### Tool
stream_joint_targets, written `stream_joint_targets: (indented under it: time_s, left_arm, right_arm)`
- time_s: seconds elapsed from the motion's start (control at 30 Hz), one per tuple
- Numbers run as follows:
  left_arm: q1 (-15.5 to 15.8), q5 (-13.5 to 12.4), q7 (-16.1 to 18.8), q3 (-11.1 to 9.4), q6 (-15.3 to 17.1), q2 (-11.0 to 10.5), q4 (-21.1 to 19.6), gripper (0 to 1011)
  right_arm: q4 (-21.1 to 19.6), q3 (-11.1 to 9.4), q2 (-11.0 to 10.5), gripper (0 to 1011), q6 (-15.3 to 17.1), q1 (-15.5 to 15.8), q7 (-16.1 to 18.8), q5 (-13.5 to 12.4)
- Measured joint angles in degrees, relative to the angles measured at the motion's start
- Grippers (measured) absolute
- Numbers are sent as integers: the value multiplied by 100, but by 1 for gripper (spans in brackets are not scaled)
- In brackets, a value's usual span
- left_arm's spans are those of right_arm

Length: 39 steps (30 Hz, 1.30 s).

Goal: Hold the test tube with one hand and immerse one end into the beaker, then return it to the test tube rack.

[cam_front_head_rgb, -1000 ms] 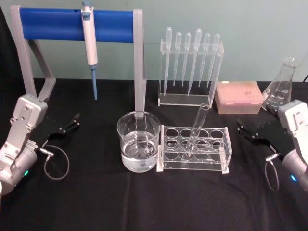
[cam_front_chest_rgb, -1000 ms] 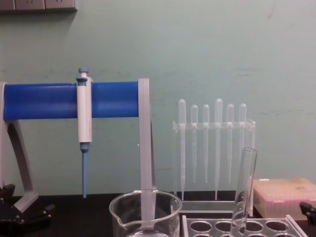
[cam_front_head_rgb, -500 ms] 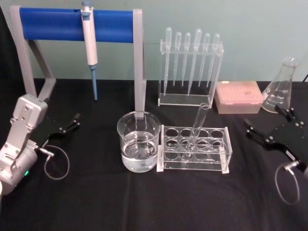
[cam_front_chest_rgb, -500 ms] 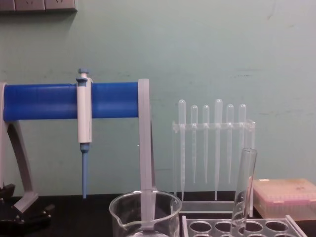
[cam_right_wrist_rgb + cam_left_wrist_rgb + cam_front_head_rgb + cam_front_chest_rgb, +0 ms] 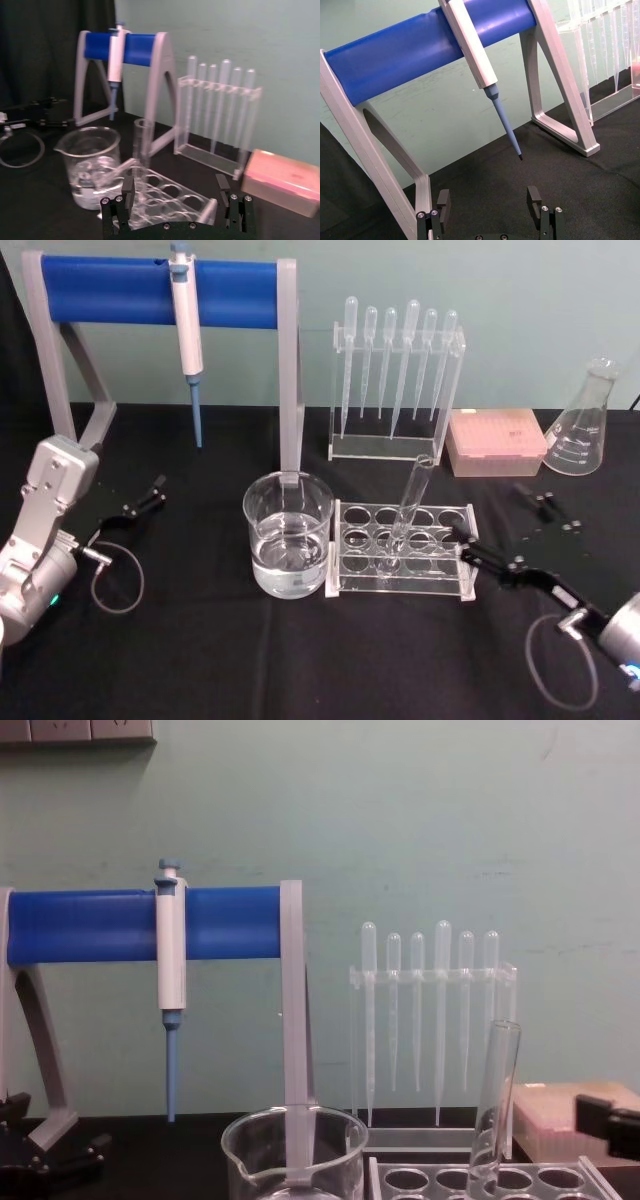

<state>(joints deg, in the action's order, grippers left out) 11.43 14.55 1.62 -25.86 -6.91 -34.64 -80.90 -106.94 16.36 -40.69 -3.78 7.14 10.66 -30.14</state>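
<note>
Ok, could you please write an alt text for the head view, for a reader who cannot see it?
An open right gripper sits beside the right end of a clear rack holding one leaning test tube, with a beaker of clear liquid left of the rack. The open left gripper rests at the table's left; pipettes and a flask stand behind.

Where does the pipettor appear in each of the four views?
Head view: pipettor upper left, hanging on the blue bar.
Chest view: pipettor left of centre, upright.
Left wrist view: pipettor slanting across the bar.
Right wrist view: pipettor beyond the beaker.
Shared landmark: the blue bar.
</note>
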Motion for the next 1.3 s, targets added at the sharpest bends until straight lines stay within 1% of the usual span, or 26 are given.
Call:
stream_joint_targets:
  time_s: [0.17,0.3,0.43,0.57,0.6,0.87,1.07,1.23,1.3]
  left_arm:
    - [0,0,0,0,0,0,0,1000]
    - [0,0,0,0,0,0,0,1000]
    - [0,0,0,0,0,0,0,1000]
    - [0,0,0,0,0,0,0,1000]
    - [0,0,0,0,0,0,0,1000]
    - [0,0,0,0,0,-1,0,1000]
    - [0,0,0,0,0,0,0,1000]
    - [0,0,0,0,0,0,0,1000]
    - [0,0,0,0,0,0,0,1000]
  right_arm:
    - [-71,130,112,1002,214,-113,109,13]
    - [-57,226,252,1002,366,-264,162,79]
    - [32,315,449,1002,529,-476,171,186]
    - [128,339,597,1002,662,-618,170,222]
    - [170,339,663,1002,735,-669,174,207]
    - [321,334,952,1002,1033,-831,219,109]
    - [419,329,1126,1002,1162,-902,224,116]
    - [543,317,1351,1002,1243,-957,215,139]
    - [554,317,1377,1002,1243,-959,215,152]
